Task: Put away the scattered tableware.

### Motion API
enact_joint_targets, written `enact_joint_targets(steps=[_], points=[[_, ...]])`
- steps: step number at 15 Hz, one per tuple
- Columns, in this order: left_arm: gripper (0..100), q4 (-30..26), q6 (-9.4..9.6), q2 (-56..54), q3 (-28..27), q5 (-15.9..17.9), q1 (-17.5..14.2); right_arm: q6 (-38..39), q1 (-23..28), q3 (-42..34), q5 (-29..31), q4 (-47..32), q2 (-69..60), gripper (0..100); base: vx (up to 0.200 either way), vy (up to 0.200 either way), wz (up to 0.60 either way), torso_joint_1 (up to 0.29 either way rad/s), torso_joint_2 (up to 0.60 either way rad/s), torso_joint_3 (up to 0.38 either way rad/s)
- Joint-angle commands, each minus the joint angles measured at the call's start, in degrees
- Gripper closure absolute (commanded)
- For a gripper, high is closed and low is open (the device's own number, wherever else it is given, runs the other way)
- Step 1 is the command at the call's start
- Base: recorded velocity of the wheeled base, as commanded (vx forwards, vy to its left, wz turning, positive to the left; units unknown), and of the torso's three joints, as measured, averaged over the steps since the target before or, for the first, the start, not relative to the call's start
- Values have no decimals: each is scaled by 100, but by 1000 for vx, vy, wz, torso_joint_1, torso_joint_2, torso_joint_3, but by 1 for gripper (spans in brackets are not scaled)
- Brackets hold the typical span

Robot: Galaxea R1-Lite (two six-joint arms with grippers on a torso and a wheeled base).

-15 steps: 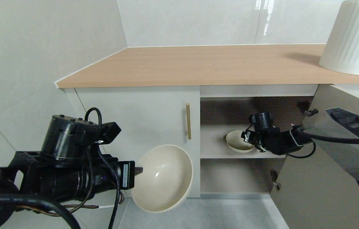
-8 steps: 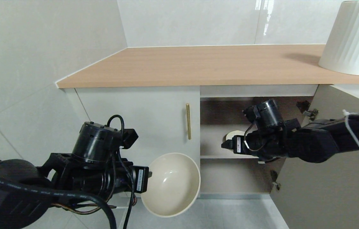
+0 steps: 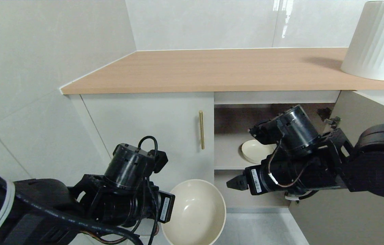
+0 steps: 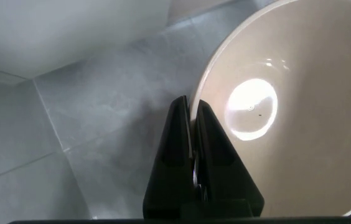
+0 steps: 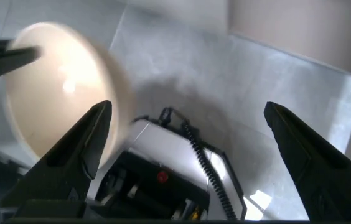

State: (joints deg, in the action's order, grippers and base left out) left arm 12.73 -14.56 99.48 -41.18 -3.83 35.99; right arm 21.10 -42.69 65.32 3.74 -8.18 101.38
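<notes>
One small dish (image 3: 254,151) sits on the cabinet shelf (image 3: 227,154), the left gripper (image 4: 191,104) pinches a cream bowl (image 3: 195,212) by its rim low outside the cabinet, not yet stored, and the right gripper (image 5: 188,109) gapes empty.

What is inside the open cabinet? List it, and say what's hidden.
One cream dish lies on the shelf. The right arm covers the shelf's right part and some space below.

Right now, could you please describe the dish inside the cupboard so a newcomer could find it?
Under the wooden countertop, the cupboard's right side is open, and on its upper shelf sits a small cream dish. Unlike the bigger cream bowl that the left gripper holds outside by the rim, it lies on the shelf.
</notes>
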Motion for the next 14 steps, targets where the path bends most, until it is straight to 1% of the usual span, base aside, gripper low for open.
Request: enact_joint_targets(steps=[1, 4, 7, 10, 11, 12, 14], points=[[100, 2, 5, 81, -13, -30, 75, 8, -222, -1, 171, 1, 216, 0, 0, 0, 0, 0, 0, 0], [100, 11, -3, 177, -22, -320, 242, 17, -451, 7, 549, 18, 576, 0, 0, 0, 0, 0, 0, 0], [100, 11, -3, 213, -30, -329, 260, 69, -582, 78, 628, 71, 805, 0, 0, 0, 0, 0, 0, 0], [100, 11, -3, 213, -22, -338, 312, 245, -697, 95, 672, 299, 980, 0, 0, 0, 0, 0, 0, 0], [100, 11, -3, 213, -30, -338, 312, 263, -697, 95, 716, 343, 1007, 100, 0, 0, 0, 0, 0, 0], [100, 11, -3, 213, -22, -338, 312, 272, -697, 95, 839, 422, 1051, 100, 0, 0, 0, 0, 0, 0], [100, 11, -3, 213, -22, -338, 312, 272, -705, 86, 847, 458, 1068, 100, 0, 0, 0, 0, 0, 0]])
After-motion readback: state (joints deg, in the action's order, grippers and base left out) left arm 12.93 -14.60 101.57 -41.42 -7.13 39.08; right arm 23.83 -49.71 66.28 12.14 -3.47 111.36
